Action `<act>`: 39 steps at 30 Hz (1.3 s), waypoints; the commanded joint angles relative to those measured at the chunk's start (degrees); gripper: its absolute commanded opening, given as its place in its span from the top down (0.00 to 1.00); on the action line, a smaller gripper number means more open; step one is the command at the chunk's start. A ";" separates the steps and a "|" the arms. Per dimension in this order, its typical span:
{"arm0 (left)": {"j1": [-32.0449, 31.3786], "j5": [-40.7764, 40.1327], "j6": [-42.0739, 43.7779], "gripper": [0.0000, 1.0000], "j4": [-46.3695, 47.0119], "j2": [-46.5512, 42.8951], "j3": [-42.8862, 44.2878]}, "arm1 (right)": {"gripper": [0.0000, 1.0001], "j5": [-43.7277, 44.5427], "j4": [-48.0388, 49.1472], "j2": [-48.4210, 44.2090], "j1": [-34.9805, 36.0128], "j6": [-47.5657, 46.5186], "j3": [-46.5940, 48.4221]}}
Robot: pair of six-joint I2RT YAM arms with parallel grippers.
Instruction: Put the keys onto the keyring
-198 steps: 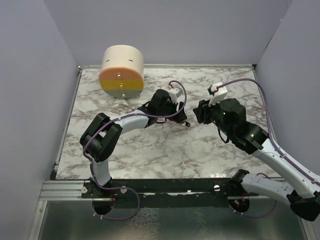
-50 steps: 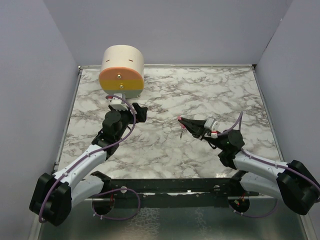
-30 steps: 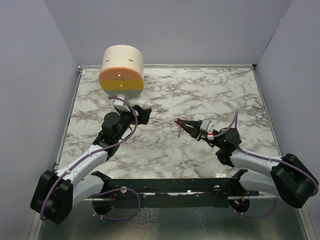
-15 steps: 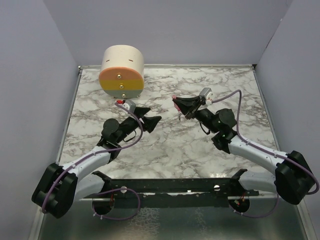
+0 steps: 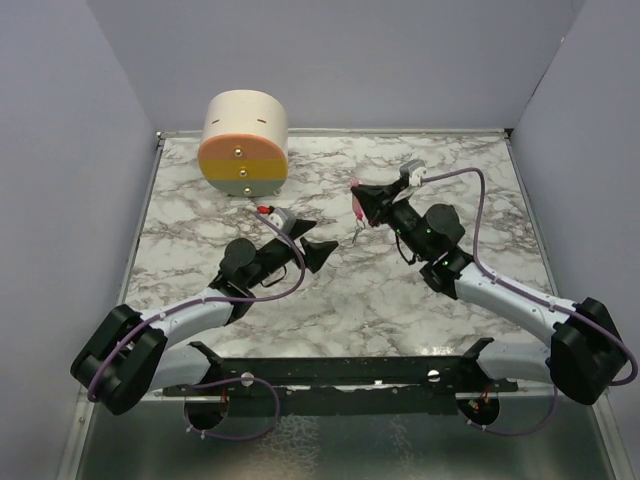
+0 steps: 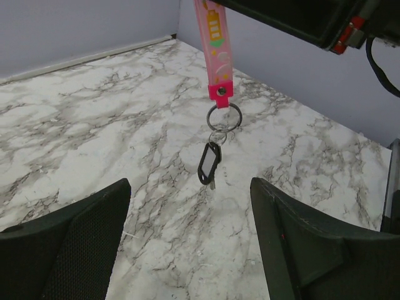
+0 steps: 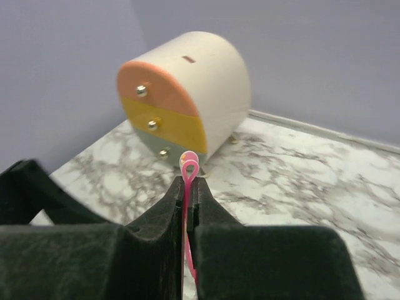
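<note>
Pink keys (image 6: 214, 50) vertical in right hand (image 7: 186, 182), keyring (image 6: 209, 164) underneath

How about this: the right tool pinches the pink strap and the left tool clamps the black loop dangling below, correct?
No: the left tool is open, clear of the black loop, as the left wrist view shows. The right tool does pinch the pink strap.

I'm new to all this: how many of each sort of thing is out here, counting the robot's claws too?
Grippers: 2, the left gripper and the right gripper
Pink key tag: 1
Silver ring: 1
Black keyring loop: 1
Round drawer box: 1
Total: 6
</note>
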 commanded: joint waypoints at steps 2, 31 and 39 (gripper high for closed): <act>-0.25 -3.60 0.72 0.21 3.36 -2.50 0.00 | 0.99 22.53 -12.82 1.84 -0.11 2.91 5.48; 0.02 -17.99 2.43 0.18 -10.74 -16.80 -1.98 | 0.99 -5.22 9.04 15.79 -0.11 9.11 1.33; -0.07 -10.43 5.16 0.18 -5.27 -10.64 -1.68 | 0.99 -2.85 13.76 11.91 -0.11 12.07 0.96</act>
